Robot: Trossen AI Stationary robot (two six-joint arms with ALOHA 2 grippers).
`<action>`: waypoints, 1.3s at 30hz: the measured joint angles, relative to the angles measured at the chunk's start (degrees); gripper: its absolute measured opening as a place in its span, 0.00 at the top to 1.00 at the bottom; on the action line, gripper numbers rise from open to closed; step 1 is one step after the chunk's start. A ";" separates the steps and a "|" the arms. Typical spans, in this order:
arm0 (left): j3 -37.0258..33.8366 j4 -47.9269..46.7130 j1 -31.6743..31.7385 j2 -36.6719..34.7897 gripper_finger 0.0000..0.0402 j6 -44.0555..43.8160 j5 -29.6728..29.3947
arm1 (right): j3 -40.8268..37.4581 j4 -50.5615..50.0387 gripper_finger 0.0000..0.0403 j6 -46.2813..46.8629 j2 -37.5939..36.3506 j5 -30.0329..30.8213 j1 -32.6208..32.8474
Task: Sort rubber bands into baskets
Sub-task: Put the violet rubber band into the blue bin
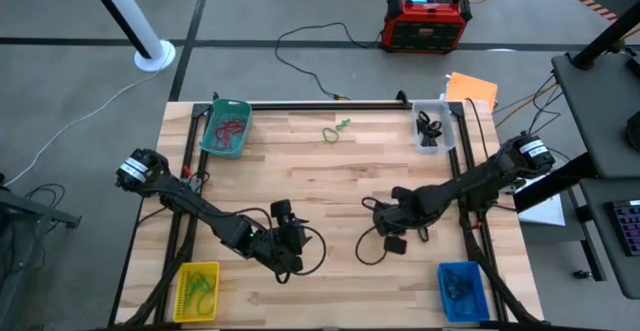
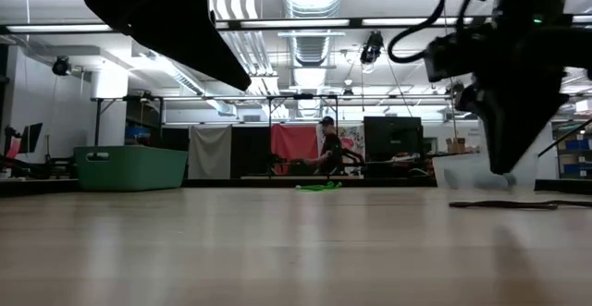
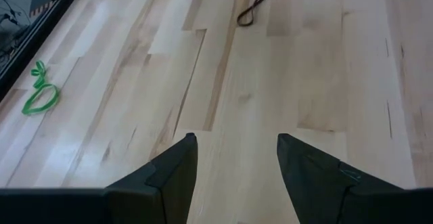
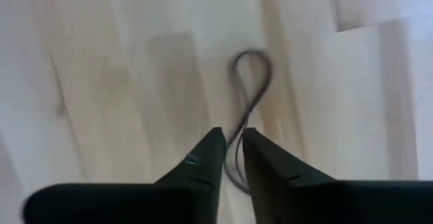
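Down at the right gripper (image 4: 231,139), only a narrow slit between the jaws, with one strand of a dark rubber band (image 4: 252,82) passing through it; rest of that band flat on the wooden table (image 1: 300,171) in a loose figure-eight ahead of the fingertips. Hard to tell whether pinched or merely straddled. Low over the middle of the table, right of centre, with the same band just below it in the high view. At the left gripper (image 3: 237,149), jaws wide apart with nothing between them but bare wood; hovering left of centre, near the front, facing the dark band from well apart. Farther out, near the back edge at mid-table, a lone green rubber band (image 1: 335,129), crumpled, apart from both grippers. At the back left corner, the teal basket (image 1: 208,136) with red bands (image 1: 232,128) inside; at the back right, the clear basket (image 1: 447,131) with black bands (image 1: 430,129). At the front left, the yellow basket (image 1: 183,291) with green bands (image 1: 203,289); at the front right, the blue basket (image 1: 445,289) with dark bands (image 1: 462,286), colour unclear.
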 joint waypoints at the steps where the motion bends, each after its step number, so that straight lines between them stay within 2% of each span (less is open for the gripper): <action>1: 0.00 0.00 0.00 0.00 0.53 0.00 0.00 | -0.50 0.22 0.86 -2.04 0.05 -0.18 0.38; 3: 0.00 0.00 0.00 0.00 0.53 0.00 0.00 | -1.95 0.79 0.81 -4.24 0.05 0.17 0.66; 8: 0.00 0.02 -0.01 0.00 0.53 0.00 0.00 | -6.32 7.19 0.70 -2.69 0.08 2.09 0.03; 13: 0.00 0.32 0.00 0.00 0.53 0.00 0.00 | -10.47 15.94 0.67 -2.37 0.08 3.03 0.04; 17: 0.00 0.76 -0.01 0.00 0.53 0.15 -0.40 | -12.59 19.65 0.73 -1.96 -0.04 4.61 0.09; 22: 0.00 1.80 -0.01 0.00 0.53 0.96 -4.52 | -13.90 22.24 0.94 -3.59 -0.10 6.38 0.09; 28: -0.18 4.18 -0.72 0.00 0.53 5.39 -7.52 | -14.61 28.22 0.98 -8.06 -0.21 9.12 0.56; 32: -4.64 15.60 -2.01 -0.43 0.53 14.01 -6.96 | -15.24 43.22 0.98 -13.79 -0.58 9.82 0.46; 39: -17.47 47.94 -3.41 -3.56 0.53 23.95 1.23 | -18.72 75.60 0.98 -24.33 -0.04 9.56 0.43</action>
